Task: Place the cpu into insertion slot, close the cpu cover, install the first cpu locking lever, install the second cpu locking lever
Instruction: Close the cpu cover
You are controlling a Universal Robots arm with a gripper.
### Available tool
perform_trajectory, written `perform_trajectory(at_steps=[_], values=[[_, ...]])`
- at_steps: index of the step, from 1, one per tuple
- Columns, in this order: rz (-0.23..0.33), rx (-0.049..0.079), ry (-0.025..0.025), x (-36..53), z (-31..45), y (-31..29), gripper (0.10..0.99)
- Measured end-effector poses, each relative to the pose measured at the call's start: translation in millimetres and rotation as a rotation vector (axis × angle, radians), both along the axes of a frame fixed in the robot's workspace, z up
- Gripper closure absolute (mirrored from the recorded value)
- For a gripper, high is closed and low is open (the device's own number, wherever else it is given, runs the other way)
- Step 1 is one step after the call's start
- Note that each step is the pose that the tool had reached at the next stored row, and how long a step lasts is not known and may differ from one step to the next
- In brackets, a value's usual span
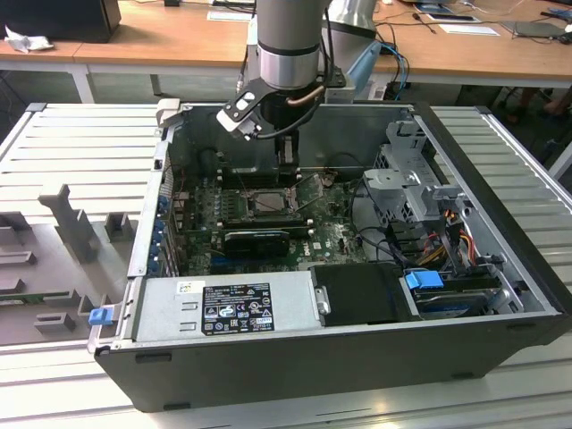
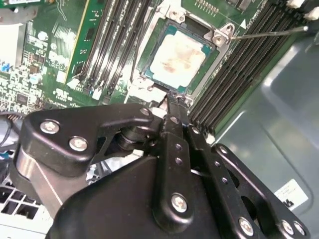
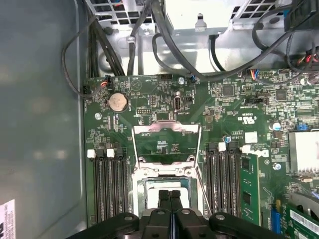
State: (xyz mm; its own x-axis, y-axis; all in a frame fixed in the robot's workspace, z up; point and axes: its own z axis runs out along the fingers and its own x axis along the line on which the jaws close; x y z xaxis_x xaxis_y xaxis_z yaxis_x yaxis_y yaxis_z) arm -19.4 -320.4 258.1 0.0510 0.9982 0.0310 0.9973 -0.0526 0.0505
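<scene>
The computer case [image 1: 357,353] lies open on its side on a grey ribbed table [image 1: 71,143], and the arm reaches down into it near the far edge. The gripper [image 1: 286,170] hangs low over the green motherboard [image 1: 335,234], close to the board's middle. In both wrist views its 2 black fingers [image 3: 163,199] are pressed together with nothing between them, so the pincer is closed and empty.

The cpu [image 2: 179,55] lies flat in the insertion slot [image 3: 143,191], its pale metal top up, with brownish stains on it. The slot sits between 2 banks of long black memory slots [image 3: 107,184]. The closed fingertips are a little way above the slot and the cpu, clear of them.

The cpu cover [image 3: 167,130] is open: the frame with the big window is folded back away from the slot, and the green board shows through it. A thin metal lever [image 2: 269,34] stands out from 1 corner of the slot, across the memory slots.

At the near edge of the case is a grey power supply box [image 1: 228,308], and a long black card [image 1: 257,239] lies between it and the slot.
</scene>
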Motion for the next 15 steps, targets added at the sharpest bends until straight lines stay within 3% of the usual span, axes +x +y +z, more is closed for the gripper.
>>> perform_trajectory(at_steps=[2, 6, 8, 10, 15], values=[[0.0, 0.0, 0.0, 3.7, 1.7, 0.1, 0.98], [0.0, 0.0, 0.0019, 23.1, 1.9, 0.0, 0.98], [0.004, 0.0, 0.0019, 27.9, 1.9, 0.0, 0.98], [0.037, 0.0, 0.0018, 34.1, 1.6, 0.0, 0.98], [0.043, 0.0, 0.0073, 50.6, 0.7, 0.0, 0.98]])
